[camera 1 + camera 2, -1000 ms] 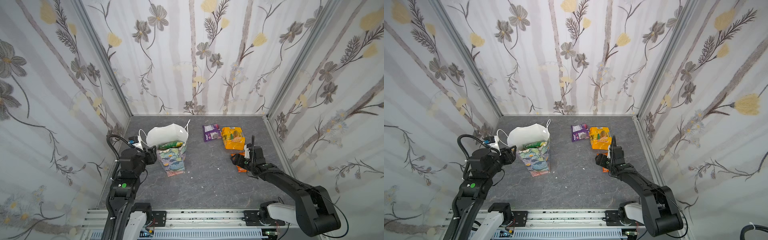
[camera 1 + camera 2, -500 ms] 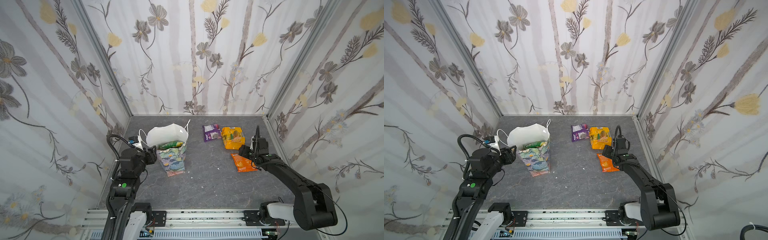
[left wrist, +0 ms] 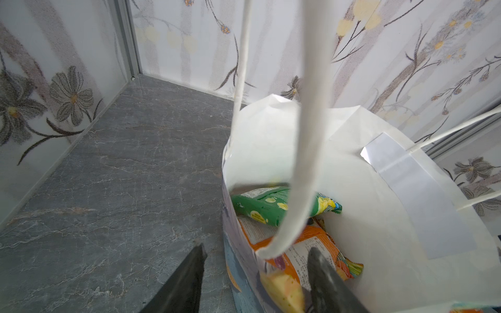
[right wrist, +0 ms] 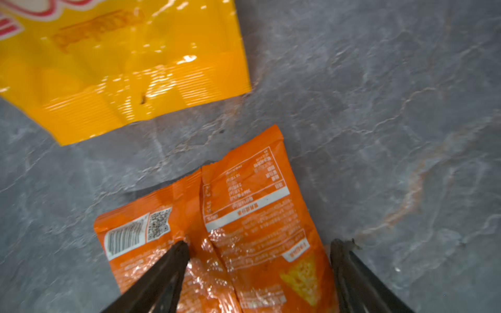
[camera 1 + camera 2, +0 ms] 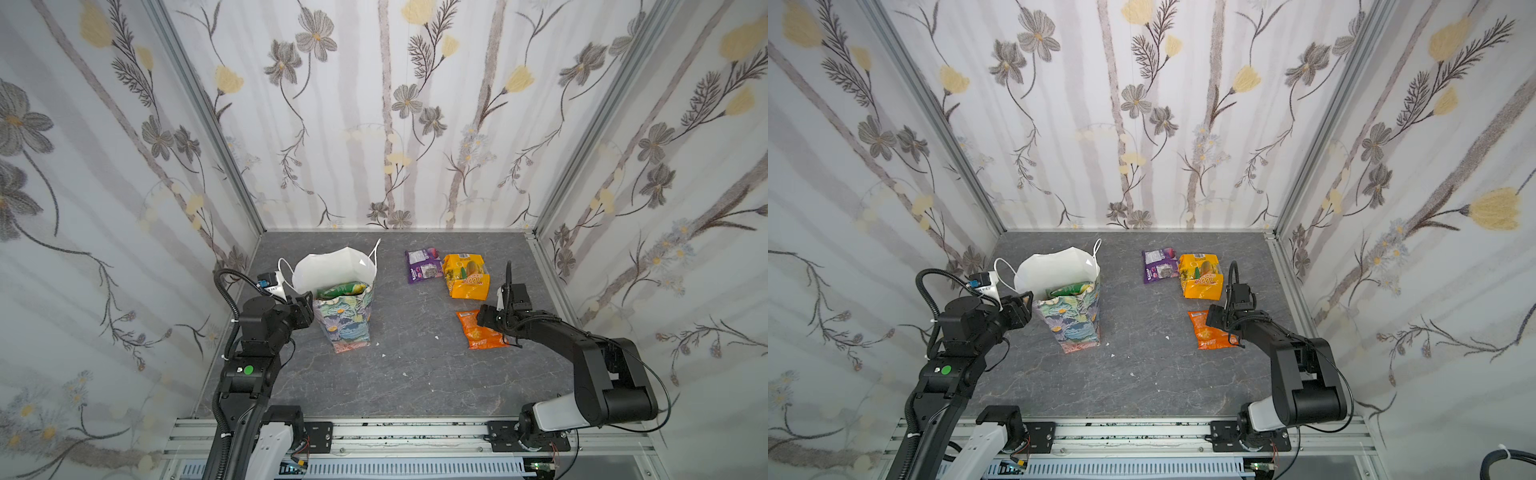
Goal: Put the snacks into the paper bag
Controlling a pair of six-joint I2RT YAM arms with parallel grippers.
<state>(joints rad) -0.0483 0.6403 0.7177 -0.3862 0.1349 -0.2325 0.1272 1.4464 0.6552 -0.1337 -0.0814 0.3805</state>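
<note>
Right end effector [image 4: 259,242] spread wide over orange snack packet [image 4: 244,195] on grey desk [image 4: 379,108], left end effector [image 3: 256,246] partly spread, straddling floral paper bag [image 3: 271,141] rim

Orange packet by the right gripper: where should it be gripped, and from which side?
Pinch the orange packet across its short width, coming from above: it lies flat on the table, and the open right gripper hovers over it.
</note>
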